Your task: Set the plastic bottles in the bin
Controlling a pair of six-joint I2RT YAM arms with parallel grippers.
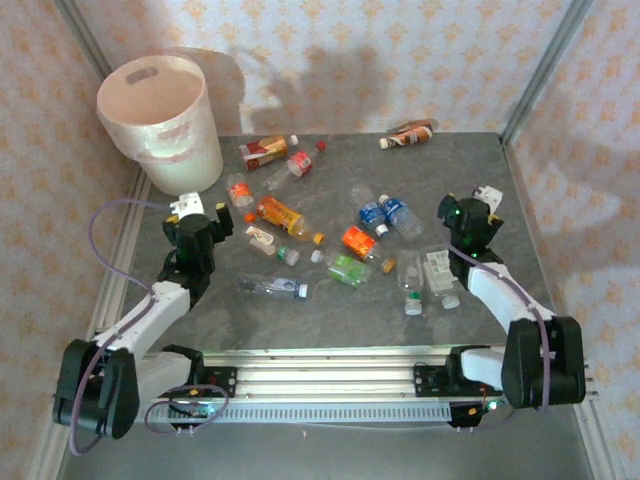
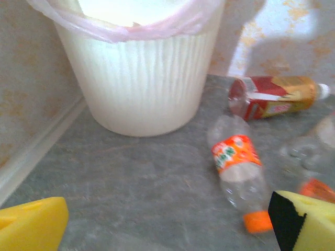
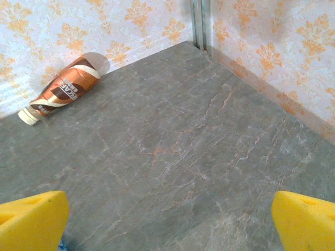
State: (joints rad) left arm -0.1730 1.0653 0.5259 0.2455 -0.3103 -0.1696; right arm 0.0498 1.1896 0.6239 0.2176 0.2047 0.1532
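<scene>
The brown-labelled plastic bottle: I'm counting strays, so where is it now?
In the top view the brown-labelled plastic bottle lies on its side at the table's far edge, right of centre, by the patterned wall.

Bottles [image 1: 280, 214] clutter the table's [image 1: 470, 165] middle; the bin [image 1: 165, 115] fills its far-left corner.

Left arm [image 1: 150, 312]: white links, black joints.
Right arm [image 1: 495, 290]: white links, black joints, green lamp near the wrist.
Cable [image 1: 95, 235]: lilac, looped beside the left arm.
Camera housing [image 1: 186, 205]: white, on the left wrist.
Left gripper [image 2: 167, 227]: yellow foam wedge pads, one with a black face.
Right gripper [image 3: 167, 222]: yellow foam wedge pads.
</scene>
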